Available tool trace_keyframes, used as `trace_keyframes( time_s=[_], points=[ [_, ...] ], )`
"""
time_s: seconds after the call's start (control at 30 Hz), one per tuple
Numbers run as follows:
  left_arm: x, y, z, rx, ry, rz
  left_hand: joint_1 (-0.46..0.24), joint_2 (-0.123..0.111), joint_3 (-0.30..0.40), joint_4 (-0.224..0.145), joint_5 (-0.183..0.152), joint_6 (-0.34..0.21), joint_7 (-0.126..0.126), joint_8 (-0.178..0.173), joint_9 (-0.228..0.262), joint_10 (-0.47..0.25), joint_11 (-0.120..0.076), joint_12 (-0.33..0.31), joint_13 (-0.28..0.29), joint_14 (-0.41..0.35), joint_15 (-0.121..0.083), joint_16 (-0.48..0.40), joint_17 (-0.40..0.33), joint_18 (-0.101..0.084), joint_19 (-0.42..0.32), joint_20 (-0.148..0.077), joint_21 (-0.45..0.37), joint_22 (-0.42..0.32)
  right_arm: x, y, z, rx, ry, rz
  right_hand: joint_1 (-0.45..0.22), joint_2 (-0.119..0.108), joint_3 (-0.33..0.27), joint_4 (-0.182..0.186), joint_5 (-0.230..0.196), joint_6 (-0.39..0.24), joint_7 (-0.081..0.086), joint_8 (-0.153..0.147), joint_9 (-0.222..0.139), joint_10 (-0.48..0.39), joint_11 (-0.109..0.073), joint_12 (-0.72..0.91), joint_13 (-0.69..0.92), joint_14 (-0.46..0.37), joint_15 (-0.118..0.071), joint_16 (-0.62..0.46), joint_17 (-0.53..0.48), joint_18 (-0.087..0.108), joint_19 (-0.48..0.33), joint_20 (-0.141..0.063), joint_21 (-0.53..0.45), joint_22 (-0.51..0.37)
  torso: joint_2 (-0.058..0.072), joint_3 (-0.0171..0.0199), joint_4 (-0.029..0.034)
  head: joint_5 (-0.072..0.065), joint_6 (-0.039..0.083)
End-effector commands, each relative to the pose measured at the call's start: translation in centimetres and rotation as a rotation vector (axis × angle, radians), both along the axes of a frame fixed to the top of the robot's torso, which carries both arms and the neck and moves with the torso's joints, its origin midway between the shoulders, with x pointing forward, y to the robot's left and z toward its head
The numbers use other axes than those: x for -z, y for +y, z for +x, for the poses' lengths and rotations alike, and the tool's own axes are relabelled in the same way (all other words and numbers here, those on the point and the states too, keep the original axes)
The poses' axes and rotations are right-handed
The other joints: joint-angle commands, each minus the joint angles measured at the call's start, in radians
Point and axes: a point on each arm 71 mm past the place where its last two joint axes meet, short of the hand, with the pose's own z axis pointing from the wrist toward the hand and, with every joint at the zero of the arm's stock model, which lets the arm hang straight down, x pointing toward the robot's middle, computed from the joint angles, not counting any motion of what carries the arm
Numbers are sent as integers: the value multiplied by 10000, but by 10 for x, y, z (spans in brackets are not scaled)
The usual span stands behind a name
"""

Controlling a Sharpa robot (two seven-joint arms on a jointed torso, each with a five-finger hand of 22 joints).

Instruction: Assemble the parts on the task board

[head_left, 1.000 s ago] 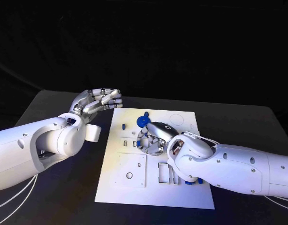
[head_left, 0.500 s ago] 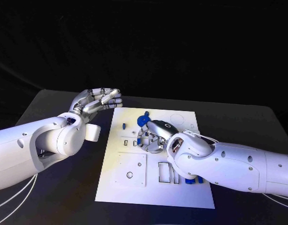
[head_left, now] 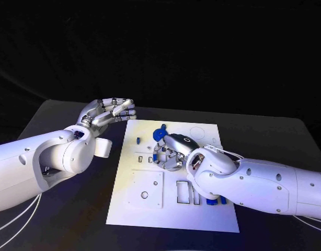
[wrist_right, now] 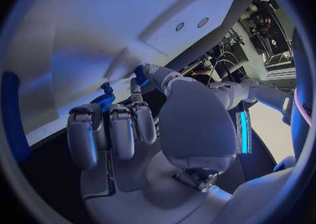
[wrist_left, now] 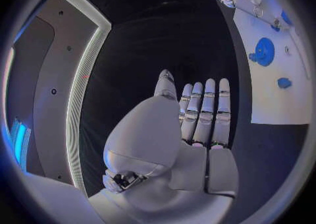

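The white task board (head_left: 149,206) lies in the middle of the black table. My right hand (head_left: 172,152) rests low over the board's centre with its fingers curled down. In the right wrist view its thumb and a finger meet on a small blue part (wrist_right: 139,70), and a second blue piece (wrist_right: 105,99) lies just past the other fingertips (wrist_right: 84,116). A round blue part (head_left: 159,135) stands on the board right beyond that hand. My left hand (head_left: 109,111) hovers off the board's far left corner, fingers straight and holding nothing (wrist_left: 200,113).
More blue parts lie on the board: one near its left edge (head_left: 138,140), one at the far side (head_left: 163,127), some under my right forearm (head_left: 214,201). Rectangular slots (head_left: 182,191) and a plate with a hole (head_left: 145,195) are at the near end.
My right hand has shifted slightly over the board's centre. The left hand has stayed where it was.
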Motion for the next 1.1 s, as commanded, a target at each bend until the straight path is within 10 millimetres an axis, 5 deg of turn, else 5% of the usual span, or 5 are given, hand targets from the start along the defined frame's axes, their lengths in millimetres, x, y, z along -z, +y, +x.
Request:
trace_keyframes(
  time_s=[0.03,0.67,0.9,1.1],
  points=[
    [-1,-2,-1,166,-56,-86,33,72,-36,-4,-25,-43,5,-56,17,-65,-19,-23,-7,-45,25,-35,9,183,14,52,-36,-9,5,-1,-2,-153,168,-349,-188,-66,-9,-51,-53,-118,43,-73,-23,-77,65,-76,1260,1060,24,61,2635,-90,901,1,-75,2529,-3,-3,4,1,1],
    [0,-1,0,116,22,-38,11,77,-102,7,-30,-108,38,-105,25,-154,11,-41,-17,-66,34,-74,29,180,15,59,-52,-24,4,-1,-1,-123,0,-133,-626,-429,-228,-13,-492,-851,302,-535,-296,-788,295,-1008,455,1060,221,61,2635,42,576,184,-557,2264,-1,-1,-3,16,-21],
    [0,-1,0,118,20,-40,12,77,-111,5,-31,-118,42,-112,27,-167,17,-42,-18,-71,36,-81,32,180,14,59,-55,-27,2,-2,-2,-121,-122,36,-713,-473,-851,103,-1061,-1227,397,-735,-489,-989,390,-1238,227,1060,312,61,2635,68,515,282,-672,2215,0,5,-7,16,-4],
    [0,-1,0,120,21,-40,15,77,-115,3,-31,-120,40,-114,29,-173,15,-41,-18,-73,38,-85,34,179,13,60,-57,-28,-1,-5,-4,-67,-240,195,-656,-439,-1109,150,-1135,-1261,403,-747,-532,-1010,401,-1255,199,1060,320,61,2635,71,511,294,-686,2211,-7,4,9,11,2]
  ],
)
